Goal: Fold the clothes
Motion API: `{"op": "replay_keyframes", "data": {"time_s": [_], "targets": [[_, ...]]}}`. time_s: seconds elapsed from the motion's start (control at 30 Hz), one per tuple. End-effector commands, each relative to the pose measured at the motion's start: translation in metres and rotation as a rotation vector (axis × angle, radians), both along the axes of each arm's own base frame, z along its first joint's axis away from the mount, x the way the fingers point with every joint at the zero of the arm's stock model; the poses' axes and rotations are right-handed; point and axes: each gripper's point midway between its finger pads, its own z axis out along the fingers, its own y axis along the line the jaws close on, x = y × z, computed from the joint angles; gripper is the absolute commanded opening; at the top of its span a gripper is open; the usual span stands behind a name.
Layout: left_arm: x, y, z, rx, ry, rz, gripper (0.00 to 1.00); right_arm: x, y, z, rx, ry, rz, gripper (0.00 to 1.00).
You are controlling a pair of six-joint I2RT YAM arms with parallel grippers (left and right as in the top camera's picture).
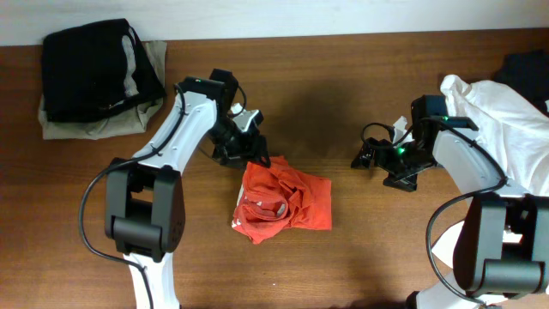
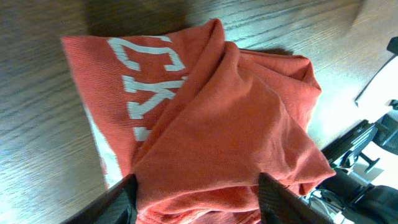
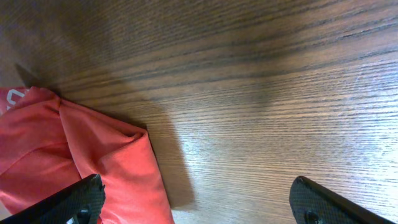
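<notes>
Orange-red T-shirt (image 1: pixel 283 204) lies crumpled, unfolded, mid-table (image 1: pixel 369 257), left gripper (image 1: pixel 251 161) half open and closing astride its edge, right gripper (image 1: pixel 367 160) open and empty beside it; black-on-khaki stack (image 1: pixel 94 73) looks done, white garments (image 1: pixel 497 112) heaped, not yet folded.

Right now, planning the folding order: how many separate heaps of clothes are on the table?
3: a black-on-khaki stack at the far left, the orange-red T-shirt in the middle, a white heap at the right edge. More may hide beneath.
</notes>
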Motion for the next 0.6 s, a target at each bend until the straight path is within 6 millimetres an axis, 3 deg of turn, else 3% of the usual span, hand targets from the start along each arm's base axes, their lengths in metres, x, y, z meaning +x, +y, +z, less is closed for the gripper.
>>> {"op": "replay_keyframes", "data": {"time_s": [0.0,0.03,0.07,0.27,0.4,0.57], "targets": [[-0.007,-0.007,-0.007,-0.012,0.024,-0.029,0.26,0.005,-0.002,0.007,-0.016,-0.022,-0.001,0.99],[-0.007,-0.008,-0.007,-0.013,0.023,-0.032,0.09,0.004,-0.002,0.006,-0.016,-0.019,-0.001,0.99],[-0.007,-0.009,-0.007,-0.016,0.021,-0.032,0.01,0.004,-0.003,0.006,-0.020,-0.018,-0.001,0.99],[0.003,-0.042,0.028,-0.237,0.006,-0.024,0.00,0.004,-0.006,0.005,-0.038,-0.016,-0.003,0.98],[0.008,-0.055,0.051,-0.259,-0.039,-0.054,0.00,0.004,-0.006,0.005,-0.038,-0.017,-0.003,0.99],[-0.009,-0.100,0.067,-0.330,-0.064,-0.148,0.01,0.005,-0.006,0.005,-0.037,-0.020,-0.007,0.99]]}}
